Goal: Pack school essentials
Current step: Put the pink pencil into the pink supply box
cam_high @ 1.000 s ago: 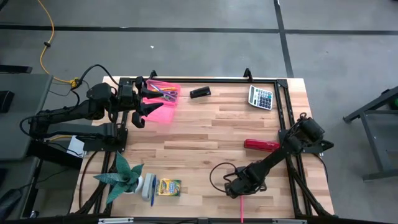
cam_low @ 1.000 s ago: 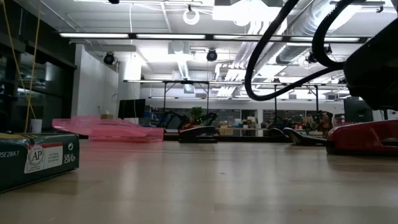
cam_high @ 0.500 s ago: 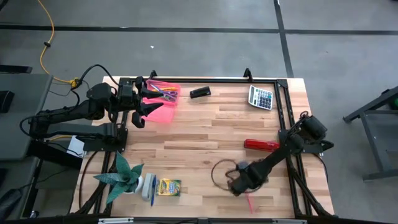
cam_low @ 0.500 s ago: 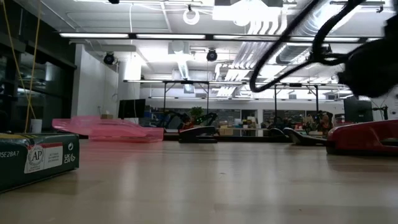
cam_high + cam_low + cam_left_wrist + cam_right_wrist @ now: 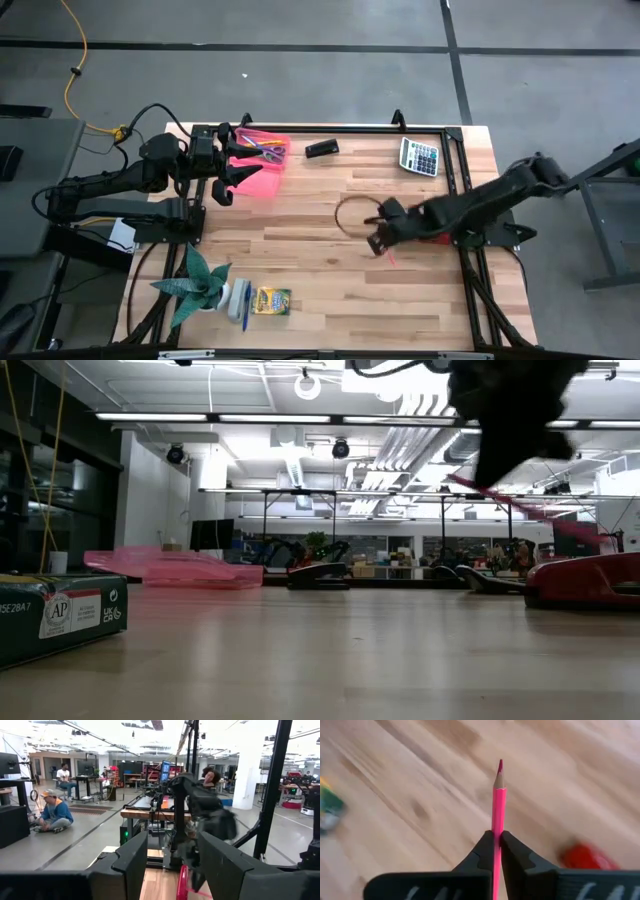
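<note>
while the left gripper (image 5: 232, 166) is empty near the translucent pink plastic case (image 5: 262, 160) at upper left of the high view, the right gripper (image 5: 380, 238), right of centre, is clamped on a thin pink pencil (image 5: 498, 815): light, stiff, slippery, best pinched mid-shaft.

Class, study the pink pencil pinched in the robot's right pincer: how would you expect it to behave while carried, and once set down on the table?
The pink pencil looks stiff, staying straight past the right pincer. Being thin and probably light, it might pivot in that narrow grip. On the wooden table, it could roll.
</note>
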